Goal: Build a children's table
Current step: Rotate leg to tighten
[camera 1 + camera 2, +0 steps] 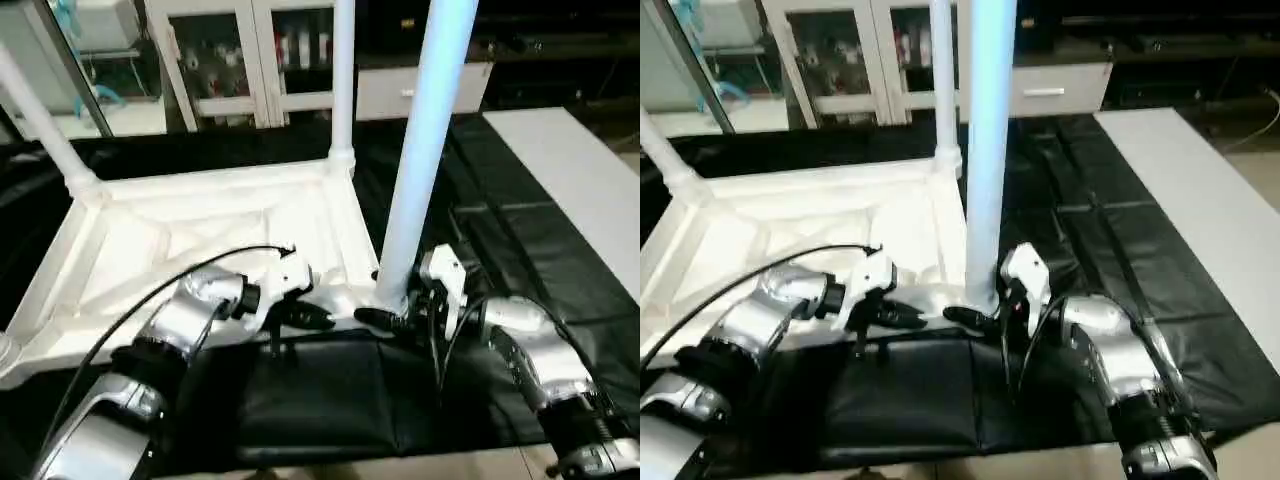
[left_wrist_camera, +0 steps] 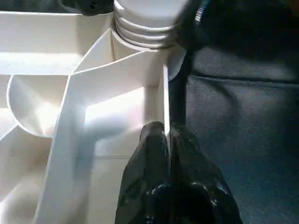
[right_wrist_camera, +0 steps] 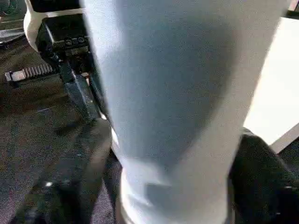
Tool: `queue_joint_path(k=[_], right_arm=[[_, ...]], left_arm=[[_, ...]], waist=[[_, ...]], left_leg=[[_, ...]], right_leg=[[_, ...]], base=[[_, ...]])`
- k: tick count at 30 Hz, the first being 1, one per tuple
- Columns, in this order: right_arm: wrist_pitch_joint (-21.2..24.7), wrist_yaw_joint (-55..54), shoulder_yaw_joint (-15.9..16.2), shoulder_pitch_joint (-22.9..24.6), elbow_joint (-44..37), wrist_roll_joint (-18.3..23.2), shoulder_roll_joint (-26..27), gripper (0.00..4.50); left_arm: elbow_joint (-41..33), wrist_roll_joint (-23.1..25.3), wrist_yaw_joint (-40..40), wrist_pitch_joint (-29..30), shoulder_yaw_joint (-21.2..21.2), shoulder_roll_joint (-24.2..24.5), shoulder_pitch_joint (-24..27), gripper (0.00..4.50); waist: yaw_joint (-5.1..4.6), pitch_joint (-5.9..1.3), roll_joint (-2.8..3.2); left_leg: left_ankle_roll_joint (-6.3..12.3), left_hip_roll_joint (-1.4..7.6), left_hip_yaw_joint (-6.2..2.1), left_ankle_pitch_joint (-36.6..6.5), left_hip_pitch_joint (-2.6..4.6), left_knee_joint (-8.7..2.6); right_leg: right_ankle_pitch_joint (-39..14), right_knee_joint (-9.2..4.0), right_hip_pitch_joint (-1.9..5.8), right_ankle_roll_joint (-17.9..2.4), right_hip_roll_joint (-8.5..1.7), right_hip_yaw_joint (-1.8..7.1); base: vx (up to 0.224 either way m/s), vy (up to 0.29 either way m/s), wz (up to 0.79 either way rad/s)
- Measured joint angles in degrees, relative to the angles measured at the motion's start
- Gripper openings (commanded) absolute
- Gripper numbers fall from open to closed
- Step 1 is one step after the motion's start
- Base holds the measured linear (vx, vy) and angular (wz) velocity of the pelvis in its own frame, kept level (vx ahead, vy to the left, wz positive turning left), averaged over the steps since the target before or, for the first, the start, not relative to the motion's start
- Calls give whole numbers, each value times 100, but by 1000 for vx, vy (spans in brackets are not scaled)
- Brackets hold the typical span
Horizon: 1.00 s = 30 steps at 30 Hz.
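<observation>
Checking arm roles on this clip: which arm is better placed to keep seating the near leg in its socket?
The right. Its gripper sits at the base of the near leg, fingers on either side. The left gripper is pinched shut on the tabletop rim, steadying it.

Upturned tabletop [image 1: 790,215], upright legs [image 1: 990,150], both tools [image 1: 975,318] at near corner

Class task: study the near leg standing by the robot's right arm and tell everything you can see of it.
The near leg is a long, smooth, pale plastic-looking tube, upright with a slight tilt. Its ringed foot sits in the near right corner socket of the upturned white tabletop. The right tool has its black fingers around the base.
</observation>
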Motion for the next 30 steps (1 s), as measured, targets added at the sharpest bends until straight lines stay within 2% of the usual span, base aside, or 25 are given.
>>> queue_joint_path(k=[7, 20, 22, 25, 30], right_arm=[[178, -10, -30, 19, -113, 1, -7, 265], [227, -116, -37, 25, -135, -36, 73, 259], [137, -576, -118, -72, 126, -114, 341, 259], [24, -1650, -263, -438, 702, -292, 771, 258], [106, -3103, -665, -952, 1412, -403, 1253, 258]], left_arm=[[-54, -34, -34, 22, 1, 19, 35, 0], [-174, -42, -9, 126, 9, 60, 92, 0], [-112, -18, 222, 147, 73, 37, 85, 0], [192, 133, 888, 251, 198, -196, -113, 0], [762, 322, 2003, 557, 256, -844, -568, 0]], waist=[[4, -1, 1], [-9, -1, -3], [-41, -2, -6], [-157, 4, -18], [-190, 10, -27]], left_leg=[[0, 0, 0, -1, -2, -1], [0, 0, 0, -1, 0, -1], [-2, 0, 0, 0, 10, -1], [-10, -1, 0, 5, 22, 0], [-10, -11, 1, 5, 29, 1]], right_leg=[[-6, -1, -2, 8, 0, -1], [-6, 1, -2, 8, 0, -1], [-3, 8, 2, 5, 0, 2], [-3, 6, 5, 7, 0, 2], [-4, -12, 16, 8, -3, 12]], base=[[0, 0, 0], [0, 0, 0], [0, 0, 0], [0, 0, 0], [0, 0, 0]])
